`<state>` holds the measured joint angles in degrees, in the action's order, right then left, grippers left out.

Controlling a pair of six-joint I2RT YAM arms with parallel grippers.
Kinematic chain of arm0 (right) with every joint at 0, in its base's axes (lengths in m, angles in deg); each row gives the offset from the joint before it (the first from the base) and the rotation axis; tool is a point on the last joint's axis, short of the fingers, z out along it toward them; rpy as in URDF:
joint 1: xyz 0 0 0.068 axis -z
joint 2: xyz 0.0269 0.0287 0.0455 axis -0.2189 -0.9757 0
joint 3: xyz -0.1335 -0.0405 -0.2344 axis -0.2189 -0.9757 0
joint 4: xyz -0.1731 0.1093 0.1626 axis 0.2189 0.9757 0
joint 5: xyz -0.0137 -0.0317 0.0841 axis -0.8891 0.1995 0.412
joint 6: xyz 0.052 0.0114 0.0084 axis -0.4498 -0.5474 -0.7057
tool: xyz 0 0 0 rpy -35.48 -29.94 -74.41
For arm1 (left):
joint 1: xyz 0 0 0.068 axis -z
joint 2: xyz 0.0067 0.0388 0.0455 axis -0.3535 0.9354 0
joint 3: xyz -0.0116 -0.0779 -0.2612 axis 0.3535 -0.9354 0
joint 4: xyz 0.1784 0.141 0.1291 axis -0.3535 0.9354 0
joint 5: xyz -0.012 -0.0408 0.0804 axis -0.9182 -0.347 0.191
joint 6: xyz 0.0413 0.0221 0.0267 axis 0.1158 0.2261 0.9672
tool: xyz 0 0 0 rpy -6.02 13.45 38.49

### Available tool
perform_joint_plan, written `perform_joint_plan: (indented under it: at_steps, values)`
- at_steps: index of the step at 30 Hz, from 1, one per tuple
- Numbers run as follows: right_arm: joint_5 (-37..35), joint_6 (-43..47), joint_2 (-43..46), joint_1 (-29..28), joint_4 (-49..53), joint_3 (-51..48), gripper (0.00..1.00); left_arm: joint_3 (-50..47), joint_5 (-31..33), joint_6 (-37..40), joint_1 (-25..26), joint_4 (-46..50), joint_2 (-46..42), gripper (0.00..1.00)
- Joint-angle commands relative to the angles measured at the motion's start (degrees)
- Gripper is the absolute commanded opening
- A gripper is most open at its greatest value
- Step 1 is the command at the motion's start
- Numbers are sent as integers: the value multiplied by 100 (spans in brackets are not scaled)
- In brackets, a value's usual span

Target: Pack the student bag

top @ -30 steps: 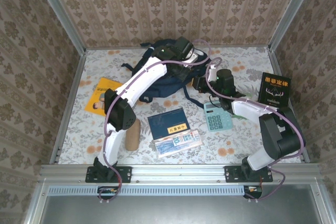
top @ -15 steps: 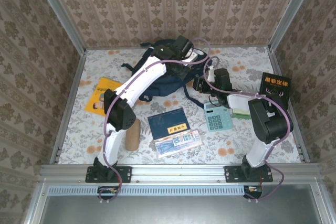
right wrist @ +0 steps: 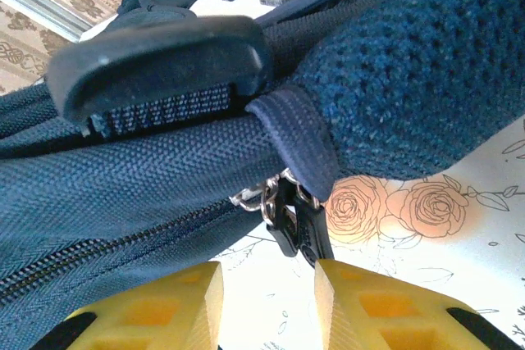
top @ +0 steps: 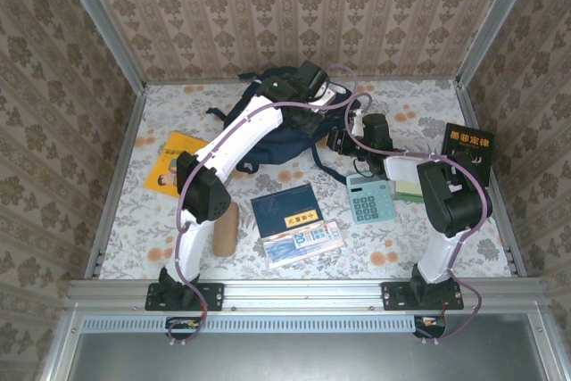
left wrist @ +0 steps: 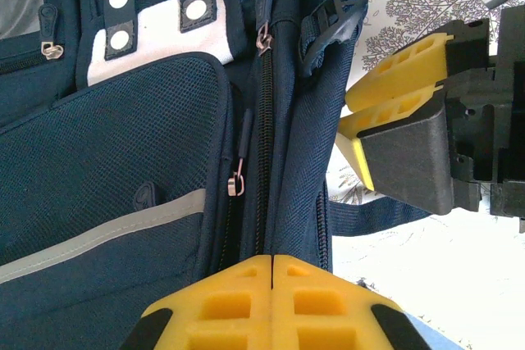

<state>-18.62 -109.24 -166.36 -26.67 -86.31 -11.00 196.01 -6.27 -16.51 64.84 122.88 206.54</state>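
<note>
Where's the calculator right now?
Top view: the calculator lies right of centre, just right of the blue book, on the near side of the student bag.

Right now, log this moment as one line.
student bag: on table | left gripper: shut at its zipper line | right gripper: open, zipper pull at its fingertips | calculator: outside bag

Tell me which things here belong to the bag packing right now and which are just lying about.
In the job:
student bag
zipper pulls on the bag
right gripper, open either side of those pulls
left gripper, shut at the bag's zip line

Lying about, untouched:
orange book
blue book
calculator
black book
brown tube
printed flat case
</note>
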Motion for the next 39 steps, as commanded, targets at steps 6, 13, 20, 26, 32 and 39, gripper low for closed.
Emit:
perform_joint_plan:
  at_steps: [6, 13, 20, 26, 32, 39]
  values:
    - [159, -226, -316, 33, -478, 249, 31, 344, -30, -105, -38, -125, -89, 0]
    - [85, -299, -391, 42, -825, 154, 36, 347, -39, -104, -47, -122, -100, 0]
    - [92, -719, -732, 62, -1578, 98, 36, 374, -65, -86, -46, -140, -99, 0]
    - [-299, -470, -728, 58, -1749, 18, 38, 385, -56, -88, -47, -131, -122, 0]
    - [-482, -200, -792, 55, -1672, 78, 39, 385, -82, -95, -45, -146, -122, 0]
    - [-452, -180, -912, 57, -1949, 102, 27, 387, -126, -103, -37, -163, -98, 0]
